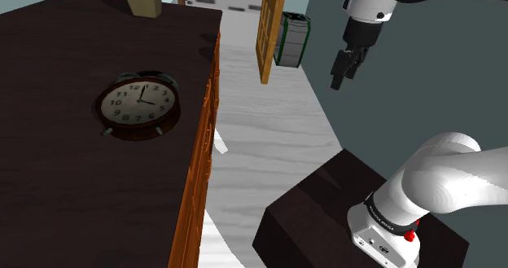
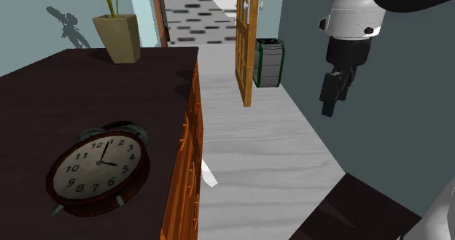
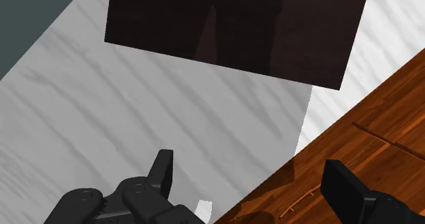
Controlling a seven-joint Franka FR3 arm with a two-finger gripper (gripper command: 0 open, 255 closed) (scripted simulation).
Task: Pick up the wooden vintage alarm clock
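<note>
Out over the pale plank floor (image 2: 255,158), the all-black two-finger gripper (image 1: 343,79) hung with its jaws apart and nothing between them, pointing straight down. The stand's dark box (image 3: 238,32) and a strip of floor lay beneath. My guess was that it sat high and clear of the furniture so the arm could swing across without clipping anything.

Well off to one side of those jaws, and seemingly lower, was the round alarm clock with the dark red-brown wooden case and cream dial (image 1: 137,103). It appeared to lie face up on the near-black top (image 1: 49,169) of a dresser, close to the edge nearest the gripper. Lying like that it offered its rim to a grip from above, I reckoned, though the twin bells and little feet would crowd two sides.

Between jaws and clock came the dresser's orange-brown wooden front (image 2: 186,157), which the fingers would need to clear. Behind the clock, toward the far end of the dresser, stood a tan square planter with green stems (image 2: 118,36), well apart. Past the gripper a tan wooden door (image 2: 246,41) stood ajar with a dark green bin (image 2: 268,63) beside it, neither in the way.
</note>
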